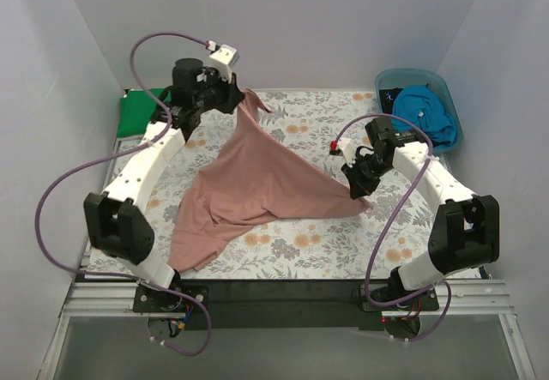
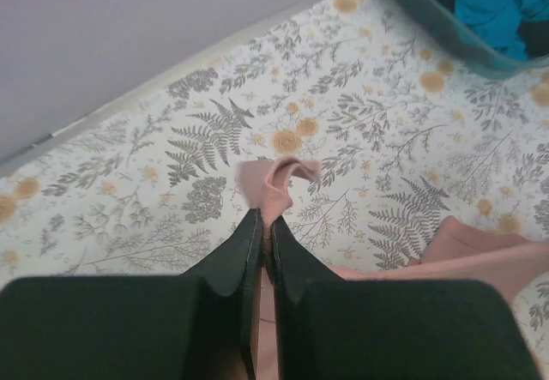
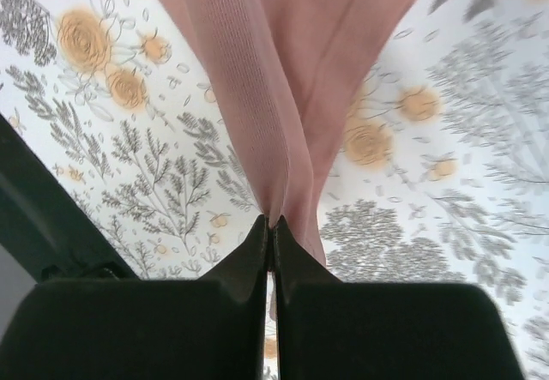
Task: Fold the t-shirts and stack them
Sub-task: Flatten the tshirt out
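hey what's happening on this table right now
Two robot arms are holding up a pink t-shirt between them. The left gripper is shut on one corner at the far side, the right gripper on another nearer the front. A green t-shirt lies far left; a blue t-shirt sits in the teal tub.

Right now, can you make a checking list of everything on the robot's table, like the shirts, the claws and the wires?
Surface: table with a flowered cover, flat.
Job's things: pink shirt lifted and stretched between both arms, its lower part resting on the table; green shirt at the far left edge; blue shirt inside the tub.
Clutter: teal tub at the far right corner.
Grippers: left gripper shut on a pink shirt edge; right gripper shut on another edge of it.
Cables: purple cables looping loose beside each arm, off the cloth.
Surroundings: plain white walls on three sides.
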`<state>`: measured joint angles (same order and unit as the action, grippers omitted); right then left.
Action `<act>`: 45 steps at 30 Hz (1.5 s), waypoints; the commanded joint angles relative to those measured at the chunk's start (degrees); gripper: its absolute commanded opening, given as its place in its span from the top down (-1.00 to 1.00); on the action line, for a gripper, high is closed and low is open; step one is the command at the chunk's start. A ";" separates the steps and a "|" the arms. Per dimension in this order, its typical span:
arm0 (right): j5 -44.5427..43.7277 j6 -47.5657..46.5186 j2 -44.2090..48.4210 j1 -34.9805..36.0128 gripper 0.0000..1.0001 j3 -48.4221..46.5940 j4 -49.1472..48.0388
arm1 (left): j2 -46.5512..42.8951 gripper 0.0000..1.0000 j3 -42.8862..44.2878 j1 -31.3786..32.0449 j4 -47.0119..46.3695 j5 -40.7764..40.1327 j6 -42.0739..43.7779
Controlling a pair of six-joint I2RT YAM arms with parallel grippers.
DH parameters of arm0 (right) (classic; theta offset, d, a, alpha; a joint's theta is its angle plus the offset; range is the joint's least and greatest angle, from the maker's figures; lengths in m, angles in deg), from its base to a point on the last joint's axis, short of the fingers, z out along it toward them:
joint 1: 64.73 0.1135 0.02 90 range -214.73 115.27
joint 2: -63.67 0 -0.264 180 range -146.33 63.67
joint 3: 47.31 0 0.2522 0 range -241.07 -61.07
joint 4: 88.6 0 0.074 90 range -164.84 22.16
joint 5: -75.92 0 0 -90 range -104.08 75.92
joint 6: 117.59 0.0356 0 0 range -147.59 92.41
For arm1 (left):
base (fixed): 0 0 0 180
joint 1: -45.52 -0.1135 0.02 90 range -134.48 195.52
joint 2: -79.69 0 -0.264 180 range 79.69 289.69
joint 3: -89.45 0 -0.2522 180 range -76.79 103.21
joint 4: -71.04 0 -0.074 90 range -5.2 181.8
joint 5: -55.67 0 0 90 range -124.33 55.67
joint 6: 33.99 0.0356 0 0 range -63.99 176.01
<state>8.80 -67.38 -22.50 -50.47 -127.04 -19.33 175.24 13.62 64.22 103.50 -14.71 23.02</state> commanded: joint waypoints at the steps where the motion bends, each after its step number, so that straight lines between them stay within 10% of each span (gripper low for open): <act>1: -1.25 0.77 -1.37 -0.29 0.97 -6.69 1.18 | -6.41 1.00 -4.62 -1.46 3.00 4.90 0.03; 6: -2.22 -0.46 0.47 -0.37 0.97 -8.38 1.71 | -19.24 1.00 -10.33 -8.15 12.57 11.40 5.55; 11: -2.39 -2.84 2.24 -0.11 0.97 -3.38 2.59 | -32.62 0.89 -23.95 -7.63 43.38 23.70 40.76; 13: -3.01 -3.71 1.97 -0.20 0.97 -2.32 2.68 | -37.70 0.22 -28.86 -6.31 50.35 23.80 45.99; 17: -3.62 -4.51 -0.83 -0.11 0.97 -1.52 2.50 | -44.30 -0.49 -34.86 -4.72 54.17 22.67 46.01; 26: -4.77 -4.42 -5.05 0.77 0.97 -3.81 2.24 | -34.92 -0.33 -32.22 -5.25 39.60 15.45 43.00; 34: -4.06 -2.75 -6.91 0.85 0.97 -4.69 2.24 | -18.93 0.09 -31.19 -7.45 39.03 20.19 76.52; 45: -4.41 -2.57 -6.55 0.77 0.97 -2.67 2.24 | -0.63 -0.08 -23.25 -8.42 46.60 19.06 89.58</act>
<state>4.05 -70.24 -29.58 -49.86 -129.58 -17.80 175.74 -9.42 55.96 148.07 4.00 105.97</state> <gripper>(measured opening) 0.024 0.551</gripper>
